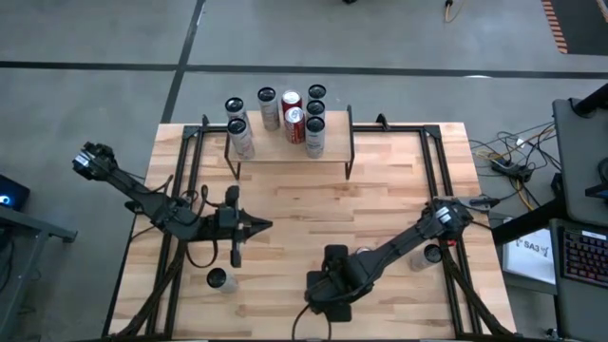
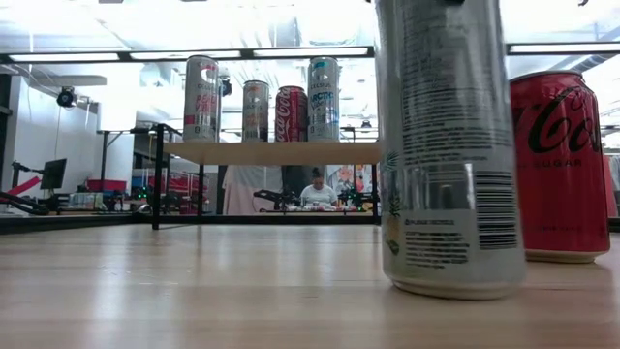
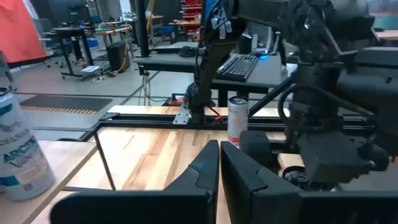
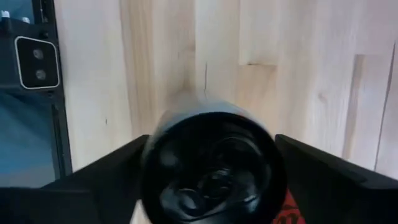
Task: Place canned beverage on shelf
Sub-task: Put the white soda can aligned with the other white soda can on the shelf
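The shelf [image 1: 290, 152] stands at the table's far middle, and several cans [image 1: 294, 119] stand upright on its top board; it also shows in the low view [image 2: 281, 152]. My right gripper [image 1: 328, 285] is at the table's near edge, set from above over a tall silver can [image 2: 450, 145] that stands upright on the table. A red cola can [image 2: 562, 165] stands just right of it. My left gripper [image 1: 264, 226] is shut and empty over the table's left middle, pointing toward the right edge. My right gripper comes from above, pointing down, with one finger [image 4: 106, 174] on each side of the silver can's top end [image 4: 214, 124]. The fingers meet the can's side wall just below its dark rim. The can stands upright with its base [image 2: 453, 286] on the table.
A loose can [image 1: 220, 280] stands near the front left. Another can [image 1: 427, 255] stands at the right under my right arm and also shows in the left wrist view [image 3: 237, 118]. Black frame rails run along both table sides. Bare wood lies between the shelf and the grippers.
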You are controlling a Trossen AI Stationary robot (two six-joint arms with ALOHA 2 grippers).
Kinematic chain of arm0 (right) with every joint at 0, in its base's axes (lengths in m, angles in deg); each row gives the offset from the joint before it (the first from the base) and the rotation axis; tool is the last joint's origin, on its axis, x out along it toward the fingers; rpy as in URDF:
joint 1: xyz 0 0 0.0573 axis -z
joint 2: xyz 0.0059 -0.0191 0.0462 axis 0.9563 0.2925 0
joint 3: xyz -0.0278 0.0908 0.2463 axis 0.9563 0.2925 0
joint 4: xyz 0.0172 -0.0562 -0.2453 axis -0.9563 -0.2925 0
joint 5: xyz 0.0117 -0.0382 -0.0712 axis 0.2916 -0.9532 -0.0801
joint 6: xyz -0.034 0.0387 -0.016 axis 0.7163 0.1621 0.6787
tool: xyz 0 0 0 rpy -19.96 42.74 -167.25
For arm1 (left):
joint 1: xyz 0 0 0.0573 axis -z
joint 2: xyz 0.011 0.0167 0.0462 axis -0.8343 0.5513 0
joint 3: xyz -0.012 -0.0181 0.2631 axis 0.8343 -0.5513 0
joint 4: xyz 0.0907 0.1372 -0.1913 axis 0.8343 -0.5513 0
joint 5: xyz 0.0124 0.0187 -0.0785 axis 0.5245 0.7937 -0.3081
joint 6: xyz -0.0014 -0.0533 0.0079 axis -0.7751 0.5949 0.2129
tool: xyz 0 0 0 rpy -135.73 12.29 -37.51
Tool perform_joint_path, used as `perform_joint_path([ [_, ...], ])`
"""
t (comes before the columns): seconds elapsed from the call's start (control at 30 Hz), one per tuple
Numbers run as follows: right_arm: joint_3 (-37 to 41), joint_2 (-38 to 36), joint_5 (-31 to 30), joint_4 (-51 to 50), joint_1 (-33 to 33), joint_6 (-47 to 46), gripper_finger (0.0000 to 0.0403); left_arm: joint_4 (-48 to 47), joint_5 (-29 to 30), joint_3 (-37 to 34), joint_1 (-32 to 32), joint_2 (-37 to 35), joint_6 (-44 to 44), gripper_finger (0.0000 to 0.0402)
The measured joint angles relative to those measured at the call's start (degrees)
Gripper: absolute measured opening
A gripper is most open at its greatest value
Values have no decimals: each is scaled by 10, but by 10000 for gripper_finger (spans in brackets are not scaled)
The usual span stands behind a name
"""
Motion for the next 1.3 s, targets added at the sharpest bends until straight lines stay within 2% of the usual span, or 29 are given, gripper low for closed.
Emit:
perform_joint_path([
  [0.1,-1,1,2,0,8,12,246,-2,27,0,0,-2,-8,1],
  [0.27,1,-23,-27,-5,34,54,244,-12,39,0,-2,-34,-84,37],
  [0.43,-1,-74,-84,0,100,106,244,-42,53,0,-14,-58,-147,120],
  [0.6,0,-107,-146,41,165,169,244,-42,115,-10,-28,-38,-187,229],
  [0.7,0,-124,-152,99,189,211,244,-45,116,-24,-34,-28,-190,284],
  [0.8,0,-127,-150,149,208,240,244,-44,113,-41,-47,-19,-158,321],
  [0.93,0,-126,-150,174,223,274,244,-45,109,-58,-64,-9,-126,337],
  [1.07,0,-126,-150,202,228,298,244,-45,41,-68,-70,-9,-99,338],
  [1.3,-2,-125,-148,219,229,320,244,-43,58,-81,-92,-5,-61,339],
])
